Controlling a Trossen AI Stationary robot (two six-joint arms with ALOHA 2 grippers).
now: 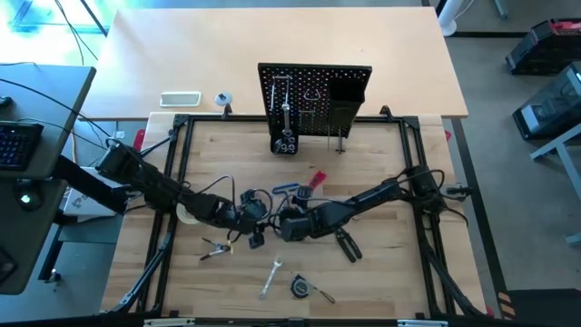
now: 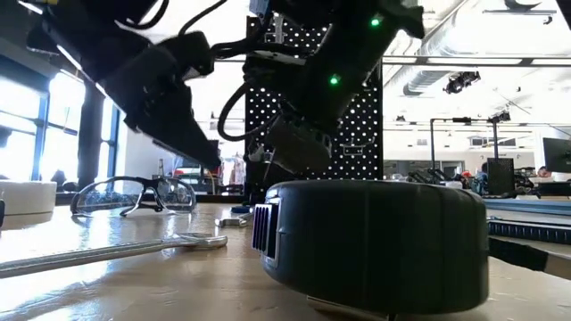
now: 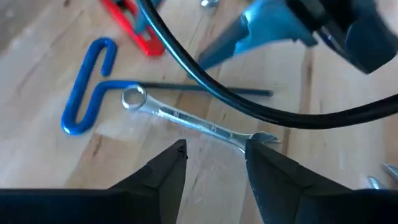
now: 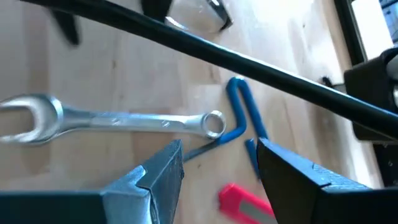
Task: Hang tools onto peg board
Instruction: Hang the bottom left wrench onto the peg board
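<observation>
A silver wrench lies flat on the wooden table in the middle. Its ring end rests beside a blue-handled hex key, and a red-handled tool lies just past that. My left gripper stands open above the wrench's open-jaw end. From the other side, my right gripper stands open above the ring end. In the high view the two grippers nearly meet. The black peg board stands upright at the table's far edge. My left gripper has the wrench's open-jaw end right at one fingertip; I cannot tell whether they touch. The wrench lies flat on the table.
Near the front edge lie a tape measure, a second wrench, clear glasses and black-handled pliers. A pale tape roll sits under the left arm. Cables cross both wrist views. A black frame borders the work area.
</observation>
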